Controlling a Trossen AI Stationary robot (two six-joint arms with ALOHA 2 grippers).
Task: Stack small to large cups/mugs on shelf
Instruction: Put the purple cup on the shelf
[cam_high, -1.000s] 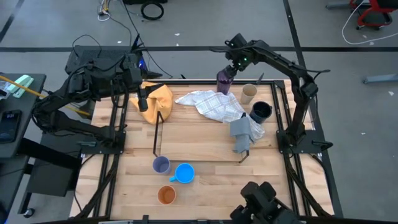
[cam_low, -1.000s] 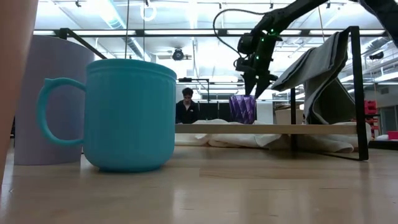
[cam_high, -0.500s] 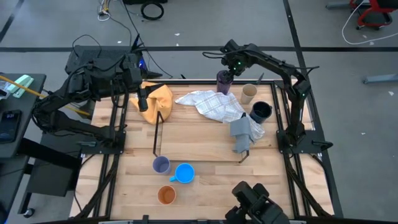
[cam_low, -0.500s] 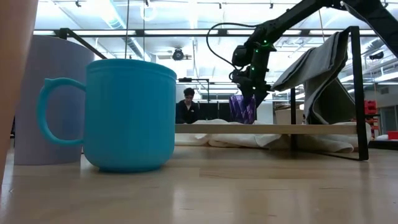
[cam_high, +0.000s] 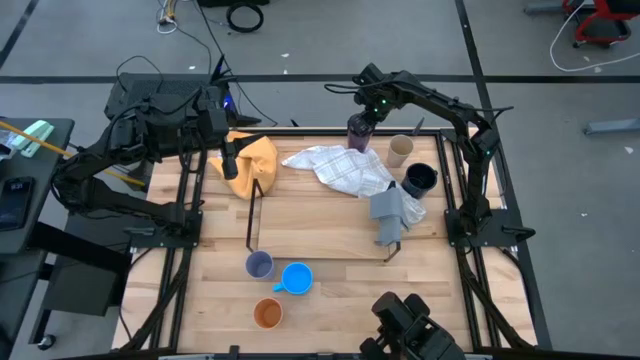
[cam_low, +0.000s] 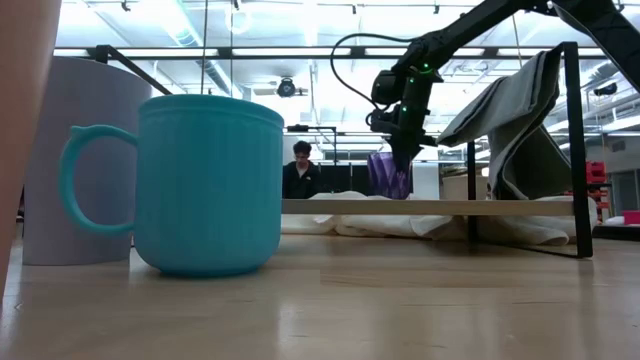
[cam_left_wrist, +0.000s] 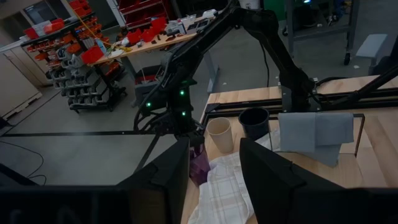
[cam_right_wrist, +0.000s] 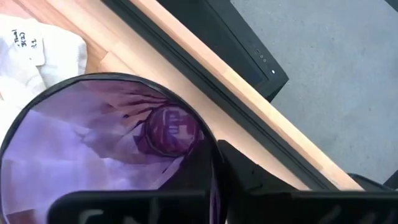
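The purple cup (cam_high: 358, 130) stands by the table's far edge, and my right gripper (cam_high: 366, 112) is shut on it from above. To its right are the tan cup (cam_high: 400, 150) and the dark navy mug (cam_high: 420, 180). The lavender cup (cam_high: 259, 265), the blue mug (cam_high: 296, 278) and the orange cup (cam_high: 267, 314) stand near the front edge. The black rod shelf (cam_high: 252, 215) sits mid-table with a grey cloth (cam_high: 392, 212) hung over its right end. My left gripper (cam_high: 231, 160) waits open above the yellow cloth (cam_high: 250, 160) at the far left. My right gripper has the purple cup's rim (cam_right_wrist: 211, 163) on the side toward the table's far edge. One finger (cam_right_wrist: 134, 208) is inside the cup and one (cam_right_wrist: 252, 180) outside, with the wall pinched between them. The fingers point down from above (cam_low: 402, 150). The cup (cam_low: 388, 178) stays upright.
A white checked cloth (cam_high: 340, 168) lies crumpled between the purple cup and the shelf. The middle of the wooden table (cam_high: 320, 235) inside the shelf frame is bare. A person (cam_low: 301, 175) sits in the room beyond the table.
My right gripper has come down from just above the purple cup onto its rim and has shut on it. The cup has stayed where it was.
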